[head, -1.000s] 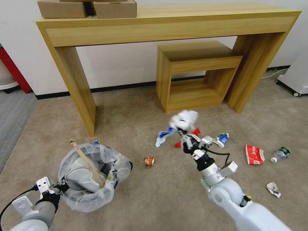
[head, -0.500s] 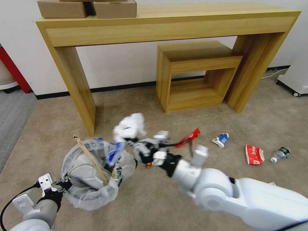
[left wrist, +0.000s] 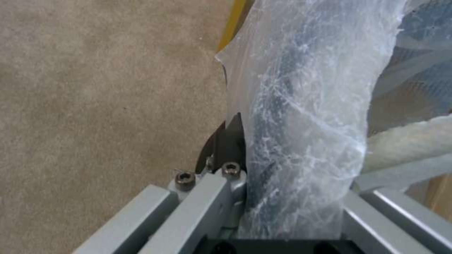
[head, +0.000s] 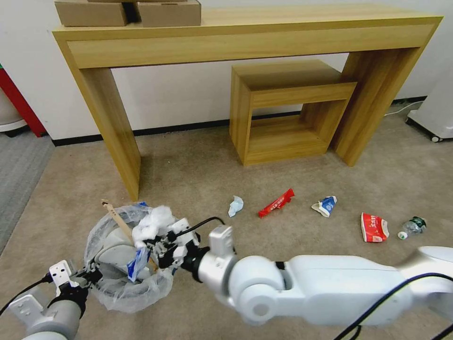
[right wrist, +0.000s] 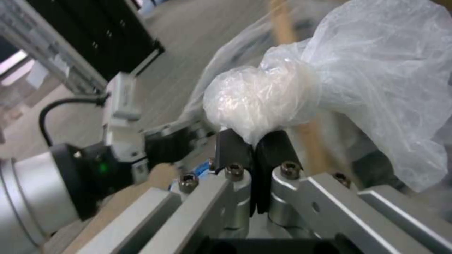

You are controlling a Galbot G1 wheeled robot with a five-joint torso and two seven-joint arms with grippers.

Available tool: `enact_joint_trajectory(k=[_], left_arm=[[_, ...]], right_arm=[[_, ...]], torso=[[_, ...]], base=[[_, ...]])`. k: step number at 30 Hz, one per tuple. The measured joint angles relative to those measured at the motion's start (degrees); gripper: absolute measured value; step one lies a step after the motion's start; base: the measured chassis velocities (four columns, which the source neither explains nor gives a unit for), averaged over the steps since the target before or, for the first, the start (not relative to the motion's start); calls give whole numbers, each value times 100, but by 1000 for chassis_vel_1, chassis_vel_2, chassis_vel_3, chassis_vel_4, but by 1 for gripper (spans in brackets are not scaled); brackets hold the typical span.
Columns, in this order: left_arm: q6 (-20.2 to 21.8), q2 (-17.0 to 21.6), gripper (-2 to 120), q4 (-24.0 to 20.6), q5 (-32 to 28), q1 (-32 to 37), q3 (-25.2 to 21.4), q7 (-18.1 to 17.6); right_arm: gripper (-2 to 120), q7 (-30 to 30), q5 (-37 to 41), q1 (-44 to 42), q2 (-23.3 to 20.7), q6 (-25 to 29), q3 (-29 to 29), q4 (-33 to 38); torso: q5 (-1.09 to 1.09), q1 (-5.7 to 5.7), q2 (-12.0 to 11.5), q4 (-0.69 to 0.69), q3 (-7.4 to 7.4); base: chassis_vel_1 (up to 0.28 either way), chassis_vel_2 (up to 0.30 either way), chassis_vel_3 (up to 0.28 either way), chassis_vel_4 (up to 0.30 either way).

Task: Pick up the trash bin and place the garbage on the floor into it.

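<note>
Crumpled plastic bag sits pinched in the right gripper (head: pixel 158 245) over the trash bin (head: pixel 123 288), ready to drop; left gripper (head: pixel 89 274) clamps the bin's rim, steadying it; farther off, red wrapper (head: pixel 276 203) lies on the floor (head: pixel 198 179)

- This is looking like an office or a test room dressed as a plain indoor space, not a kitchen or a workshop.
- A beige short-pile carpet (head: pixel 188 170) is covering the floor, meeting a grey carpet (head: pixel 19 170) at the far left.
- A tall wood-grain counter (head: pixel 245 33) is standing against a bare white wall (head: pixel 179 94), with cardboard boxes (head: pixel 127 12) sitting on its left end.
- A smaller wooden open-sided stand (head: pixel 283 108) is tucked under it.
- A white wheeled unit (head: pixel 436 113) is showing at the far right.
</note>
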Motion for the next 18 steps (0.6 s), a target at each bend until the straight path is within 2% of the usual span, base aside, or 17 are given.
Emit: enact_joint_trajectory(k=[2,5,18], left_arm=[[-2,-8,0,0,1,0,-3,1],[-21,-28,0,6,5,-2,-13,5],[-98,-39,0,79,9,50,-16,35]], right_arm=[[0,38,0,-4,86,-16,-29,-44],[0,335,51,-38,468,-184,-127,-208],[0,1072,207,-215,1066,-663,-109,-989]], torso=[[0,0,0,0,0],[0,0,0,0,0],[0,0,0,0,0]], base=[[0,0,0,0],[0,0,0,0],[0,0,0,0]])
